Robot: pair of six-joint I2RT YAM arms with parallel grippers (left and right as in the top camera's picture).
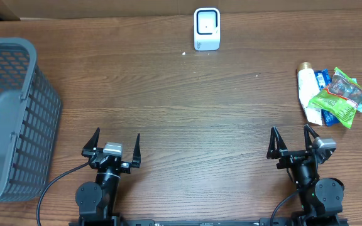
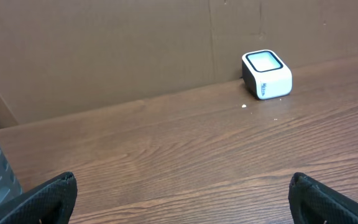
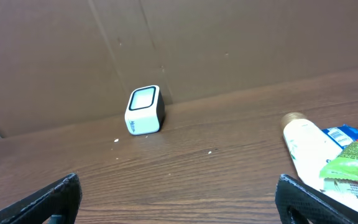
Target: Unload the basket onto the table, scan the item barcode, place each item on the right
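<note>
1. Overhead, tools: left tool (image 1: pixel 117 134) sits at 7 o'clock on the desk (image 1: pixel 187 107), right tool (image 1: pixel 290 129) at 5 o'clock. Both are released, jaws wide, w/ nothing btwn them and no contact w/ any item.
2. Overhead, items: the pile lies at 3 o'clock, near the right tool and at 1 o'clock from it. It holds a cream tube (image 1: pixel 307 88), a green pouch (image 1: pixel 339 97) lying partly over the tube's lower end, and a blue packet (image 1: pixel 322 78) touching both. The scanner (image 1: pixel 207 29) is at 12 o'clock, well apart from the pile. A grey basket (image 1: pixel 11 119) is at 9 o'clock.
3. Left wrist: fingers (image 2: pixel 42 199) are spread at the bottom corners, w/ bare desk btwn them. The scanner is at 1 o'clock, against the cardboard wall (image 2: pixel 104 50), window facing up and fwd. The basket edge shows at 8 o'clock. No items are in sight.
4. Right wrist: fingers (image 3: pixel 48 202) are spread, gap empty. The scanner is at 11 o'clock. The tube is at 3 o'clock, cap end pointing away, w/ the pouch and packet to the right of it at the frame edge.
5. Handling, my read: the tube looks light, semi-stiff and smooth, so prob. slippery. Take it across the mid body, clear of the cap, w/ a moderate squeeze. The pouch looks very light, crinkly and soft. It will buckle, so pinch a sealed edge.
6. No barcode is legible in any view, so I can't tell which face to show the scanner.
</note>
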